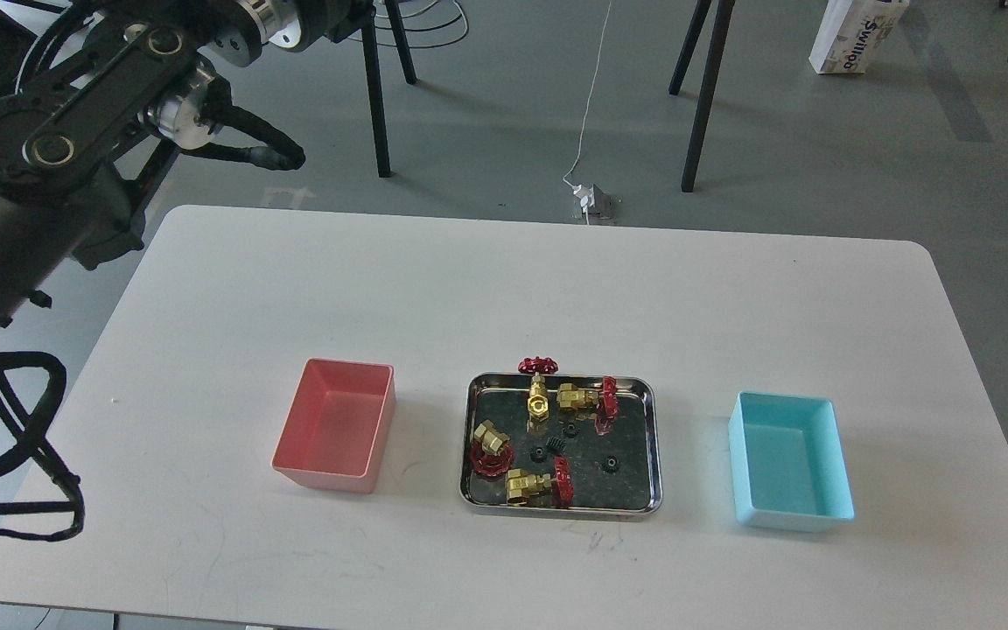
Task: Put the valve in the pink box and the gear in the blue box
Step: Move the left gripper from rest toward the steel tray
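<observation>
Several brass valves with red handwheels lie in a shiny steel tray (560, 508) at the table's middle: one valve (538, 391) at the back, one (584, 399) to its right, one (490, 447) at the left and one (537, 486) at the front. Several tiny black gears sit among them, such as a gear (611, 462) on the right and another (557, 446) at the centre. The pink box (327, 478) stands empty left of the tray. The blue box (786, 521) stands empty on the right. My left arm (75, 105) rises at the upper left, and its far end leaves the top edge. The right arm is mostly out of view.
The white table (469, 289) has rounded corners, with its front edge low in the view. Beyond its far edge are black stand legs (377, 105), a white cable with a plug (591, 199) and a paper bag (854, 35) on the grey floor.
</observation>
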You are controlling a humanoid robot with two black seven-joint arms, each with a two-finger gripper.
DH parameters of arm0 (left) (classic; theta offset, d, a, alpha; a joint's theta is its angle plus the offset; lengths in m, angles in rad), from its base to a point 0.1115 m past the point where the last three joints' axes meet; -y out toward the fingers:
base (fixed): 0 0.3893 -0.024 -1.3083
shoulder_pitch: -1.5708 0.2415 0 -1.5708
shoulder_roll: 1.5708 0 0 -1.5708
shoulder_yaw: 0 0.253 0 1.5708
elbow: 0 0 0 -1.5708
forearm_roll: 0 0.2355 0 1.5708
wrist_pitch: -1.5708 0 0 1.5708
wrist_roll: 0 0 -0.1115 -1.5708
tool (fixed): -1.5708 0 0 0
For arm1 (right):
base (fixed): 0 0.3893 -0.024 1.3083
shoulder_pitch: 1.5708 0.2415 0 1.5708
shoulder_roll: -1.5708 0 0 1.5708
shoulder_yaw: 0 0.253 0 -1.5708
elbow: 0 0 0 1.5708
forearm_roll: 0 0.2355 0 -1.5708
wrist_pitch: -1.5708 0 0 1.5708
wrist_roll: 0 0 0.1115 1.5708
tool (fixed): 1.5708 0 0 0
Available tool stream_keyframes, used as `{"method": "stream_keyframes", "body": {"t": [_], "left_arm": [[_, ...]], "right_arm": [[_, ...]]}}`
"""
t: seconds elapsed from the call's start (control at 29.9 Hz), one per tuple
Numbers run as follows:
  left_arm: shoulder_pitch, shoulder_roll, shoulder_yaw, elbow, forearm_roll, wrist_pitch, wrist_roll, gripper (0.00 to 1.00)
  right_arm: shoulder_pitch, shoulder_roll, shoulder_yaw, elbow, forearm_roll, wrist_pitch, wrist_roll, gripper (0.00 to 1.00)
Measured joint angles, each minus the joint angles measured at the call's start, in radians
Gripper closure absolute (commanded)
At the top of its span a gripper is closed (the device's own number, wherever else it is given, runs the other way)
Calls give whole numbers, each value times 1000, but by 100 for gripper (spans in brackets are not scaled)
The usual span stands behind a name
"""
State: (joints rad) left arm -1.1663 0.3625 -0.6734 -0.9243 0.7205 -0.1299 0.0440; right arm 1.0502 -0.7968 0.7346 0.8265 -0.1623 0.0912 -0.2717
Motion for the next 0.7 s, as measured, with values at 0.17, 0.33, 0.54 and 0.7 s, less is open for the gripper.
{"method": "stream_keyframes", "body": {"t": [0.17, 0.33, 0.54, 0.7], "left_arm": [[19, 19, 2, -19, 9, 8, -110, 0], [49, 41, -68, 4, -55, -32, -174, 0], [102, 17, 0, 41, 31, -29, -330, 0], [130, 101, 165, -143, 447, 95, -439, 4]], "right_arm": [[28, 7, -2, 31, 0, 10, -6, 1], [41, 10, -3, 38, 0, 11, -4, 1], [71, 11, 0, 39, -7, 10, 1, 1], [100, 10, -3, 40, -16, 12, 1, 1]]}}
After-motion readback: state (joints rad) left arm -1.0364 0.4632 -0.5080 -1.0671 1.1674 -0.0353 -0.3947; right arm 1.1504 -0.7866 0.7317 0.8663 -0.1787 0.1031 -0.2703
